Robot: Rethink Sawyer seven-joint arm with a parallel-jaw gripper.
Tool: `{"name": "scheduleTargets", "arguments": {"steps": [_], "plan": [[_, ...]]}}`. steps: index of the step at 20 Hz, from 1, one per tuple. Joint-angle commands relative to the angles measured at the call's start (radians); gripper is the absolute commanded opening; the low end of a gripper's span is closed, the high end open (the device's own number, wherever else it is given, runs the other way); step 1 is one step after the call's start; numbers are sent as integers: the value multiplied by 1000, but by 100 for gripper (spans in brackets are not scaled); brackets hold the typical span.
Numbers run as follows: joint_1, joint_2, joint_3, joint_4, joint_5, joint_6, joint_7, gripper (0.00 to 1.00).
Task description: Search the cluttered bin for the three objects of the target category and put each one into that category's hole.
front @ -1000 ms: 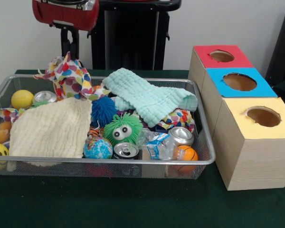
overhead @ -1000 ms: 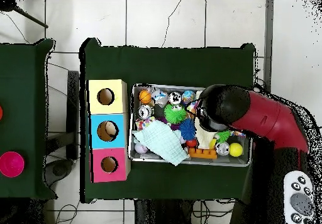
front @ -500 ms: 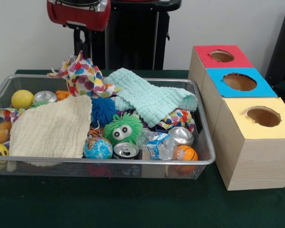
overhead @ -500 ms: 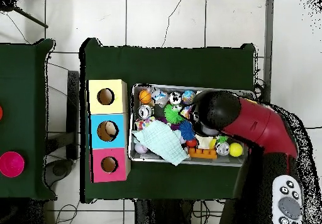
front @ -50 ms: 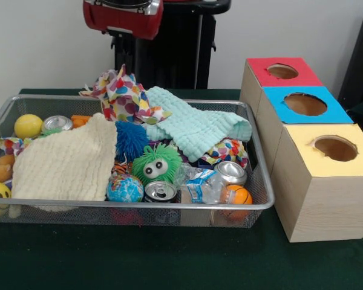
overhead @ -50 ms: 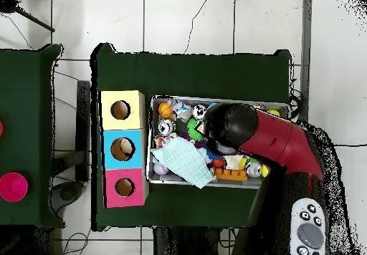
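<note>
while the multicoloured spotted cloth (front @ -50 ms: 126,95) hangs bunched in a peak over the far middle of the wire mesh bin (front @ -50 ms: 257,205), its lower folds drape onto the mint green towel (front @ -50 ms: 193,124). the gripper (front @ -50 ms: 122,53) sits right above that peak and seems to be pinching it; the grip itself can't be made out. since a second ago, arm and cloth have slid toward the three coloured-top boxes (front @ -50 ms: 305,136).
</note>
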Motion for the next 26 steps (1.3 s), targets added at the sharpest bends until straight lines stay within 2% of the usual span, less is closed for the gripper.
{"name": "scheduleTargets", "arguments": {"steps": [1,8,15,21,26], "plan": [[42,54,-5,109,67,-72,371,0],[57,91,9,106,98,-113,398,0],[135,108,-33,68,102,-74,504,0],[191,109,-57,84,120,-87,586,0],[256,87,-92,81,139,-33,660,0]]}}
